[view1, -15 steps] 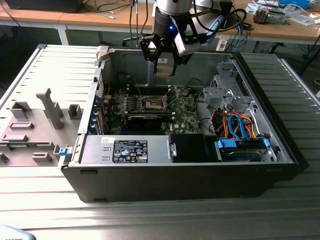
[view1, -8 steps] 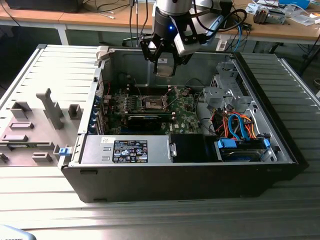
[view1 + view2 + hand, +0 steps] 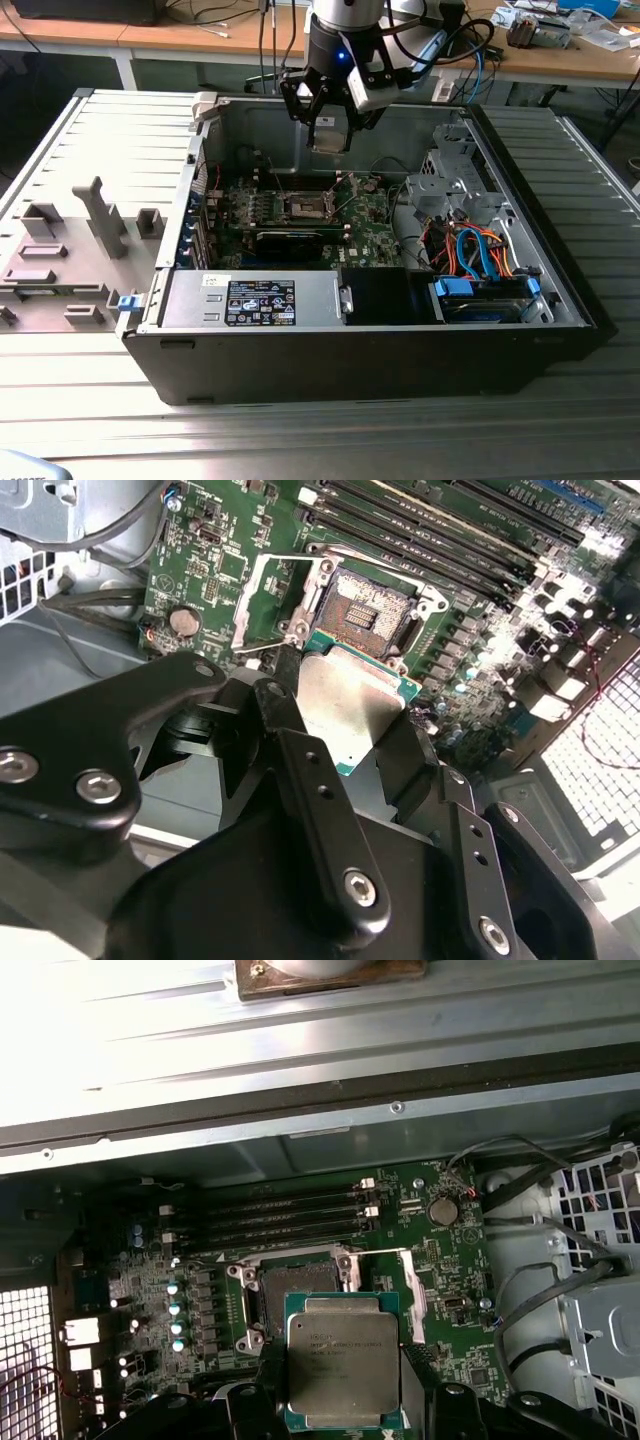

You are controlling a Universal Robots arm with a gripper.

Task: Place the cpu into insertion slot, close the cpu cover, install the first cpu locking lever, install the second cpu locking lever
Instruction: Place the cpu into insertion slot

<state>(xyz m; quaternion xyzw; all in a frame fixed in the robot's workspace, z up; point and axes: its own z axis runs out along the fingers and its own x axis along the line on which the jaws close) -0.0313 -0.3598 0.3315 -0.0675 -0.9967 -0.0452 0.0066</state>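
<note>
Gripped cpu (image 3: 343,1355) by two opposite edges, jaws narrowed onto it. Kept metal top up and clear of fingers (image 3: 270,1385). Hung from gripper (image 3: 328,118) well above slot (image 3: 296,1282), inside open case (image 3: 250,125), touching nothing on board (image 3: 455,1270). Sat roughly over slot in both wrist views, overlapping its near rim. Could not tell how closely lined up with slot. Left slot bare, showing dark centre and metal rim. Found cover (image 3: 413,1295) swung open just beside slot, off the socket. Could not sort out levers near slot.

Judged cpu light, stiff, flat and thin, with little to hold, so edges only, as gripped here. Judged smooth top and thin green rim slippery enough to twist between pads under a loose squeeze, yet brittle enough to chip under a hard one. Judged underside contacts and slot pins the delicate part: no dragging, no tilting, no pressing down, flat and level over slot only. Judged best hold at mid-edge on both sides, leaving corners free for slot rim. Judged cover thin, springy sheet metal hinged beside slot, better pushed on its free edge than pinched.
</note>
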